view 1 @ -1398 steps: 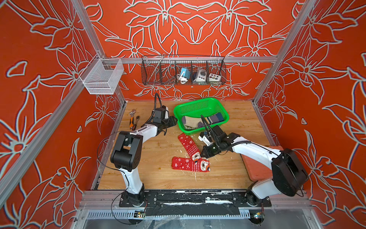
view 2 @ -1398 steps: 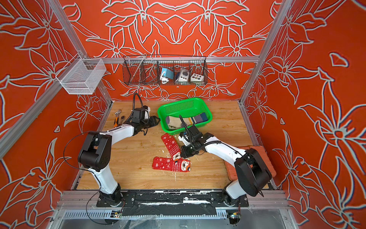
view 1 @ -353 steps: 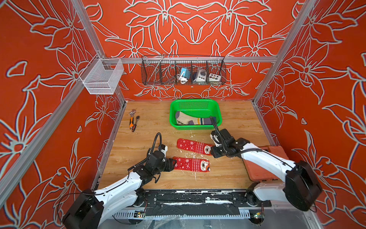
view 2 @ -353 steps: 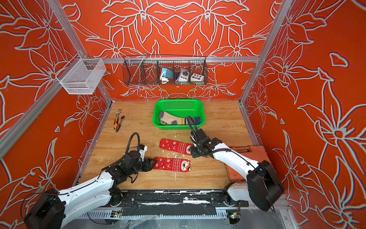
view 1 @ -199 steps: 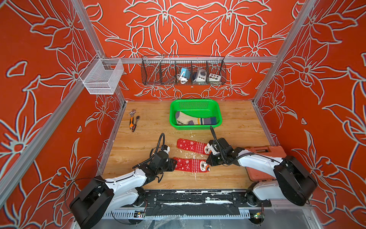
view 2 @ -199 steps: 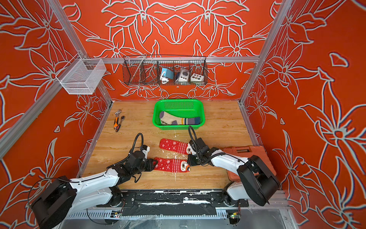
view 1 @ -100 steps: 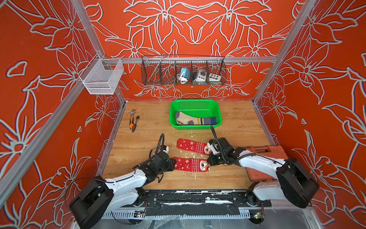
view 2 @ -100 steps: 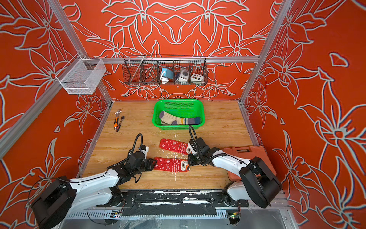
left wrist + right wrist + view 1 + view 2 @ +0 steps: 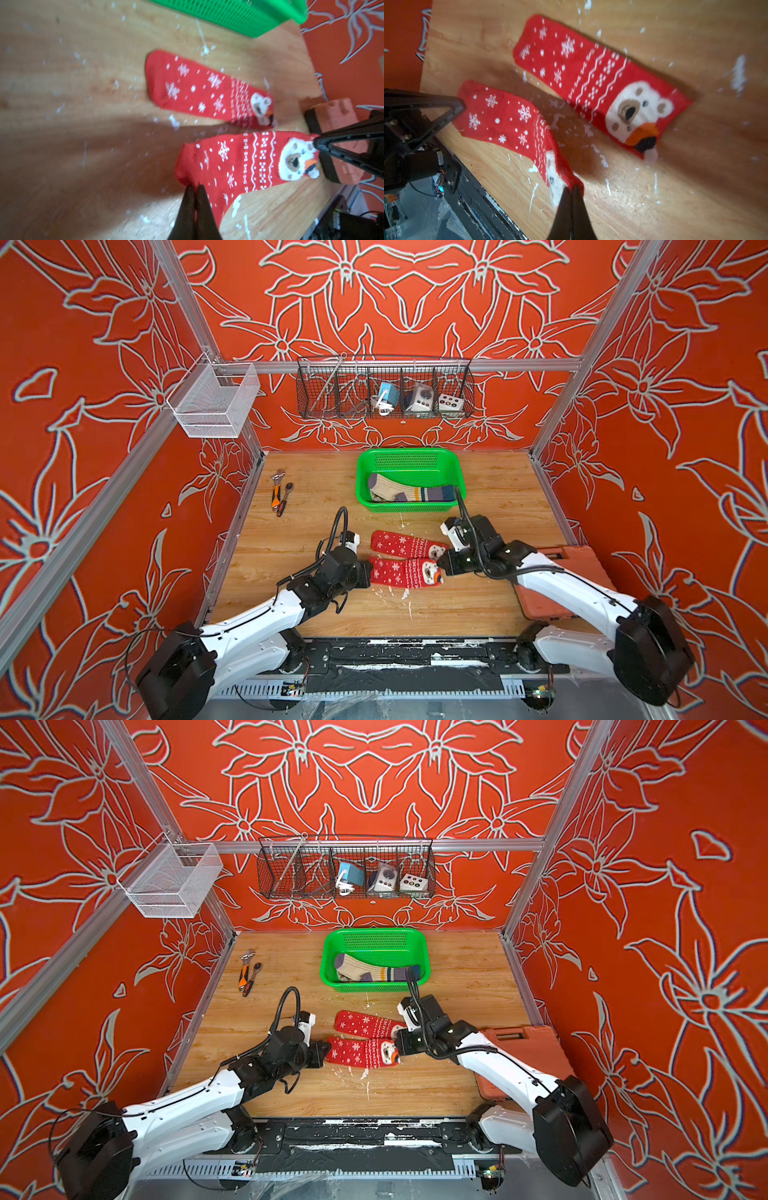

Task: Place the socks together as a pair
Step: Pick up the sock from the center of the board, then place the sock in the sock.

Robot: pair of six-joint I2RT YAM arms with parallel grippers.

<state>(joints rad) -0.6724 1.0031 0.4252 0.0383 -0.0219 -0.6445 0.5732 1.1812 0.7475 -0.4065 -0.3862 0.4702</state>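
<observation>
The left end effector and right end effector clench the near sock at its 9 and 3 o'clock ends, stretching it flat, presumably for laying onto the far sock at 12 o'clock.

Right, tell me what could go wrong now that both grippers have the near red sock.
1. The left gripper and the right gripper pinch only the very ends of the near red sock. The thin fabric could slip out of either grip on the lift.
2. The far red sock lies at a slight angle to the held one, so laying one on the other may leave the pair askew.
</observation>
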